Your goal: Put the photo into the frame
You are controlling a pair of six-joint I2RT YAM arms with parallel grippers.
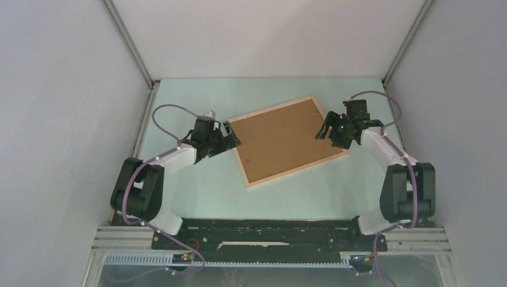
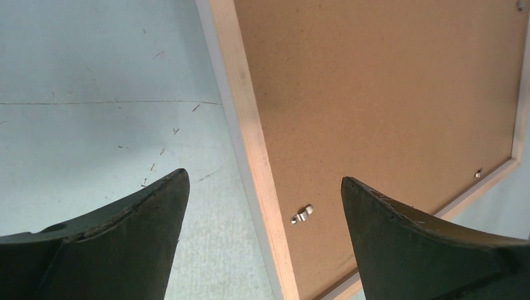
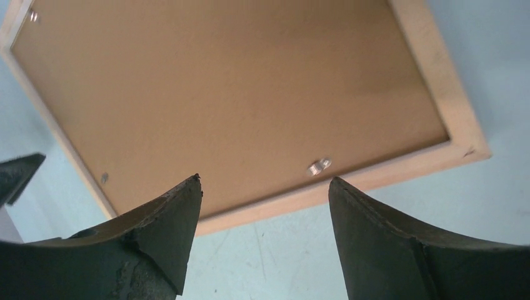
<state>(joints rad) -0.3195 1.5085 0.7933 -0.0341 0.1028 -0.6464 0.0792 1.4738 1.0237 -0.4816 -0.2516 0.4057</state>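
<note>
From above, the frame (image 1: 298, 170) lies flat on the worktop (image 1: 197, 191), turned at an angle, back upward. The brown backing board (image 1: 281, 143) fills its opening. The left tool (image 1: 230, 136) hangs at the frame's left rail and the right tool (image 1: 324, 130) at its right rail, one on either side. The photo appears nowhere on the worktop. It may lie under the board, but that cannot be told.

In the left wrist view, the left tool (image 2: 264, 175) has its jaws spread wide and holds nothing. The pale wooden rail of the frame (image 2: 250, 125) runs below the gap, and a small metal clip (image 2: 301, 215) sits on the board just inside that rail.

In the right wrist view, the right tool (image 3: 265, 179) is likewise agape and empty, above the frame's rail (image 3: 437, 81). A second clip (image 3: 319, 165) sits near that edge of the backing board (image 3: 237, 94).

Judging by this, the work is at the back of the frame. Either the board is about to come out so the photo can go in, or it is already seated and must be fastened. Either way the next move calls for fine work: a fingertip brought down onto a clip and swung sideways. The other tool would need to press on the rail so the light frame does not slide.
</note>
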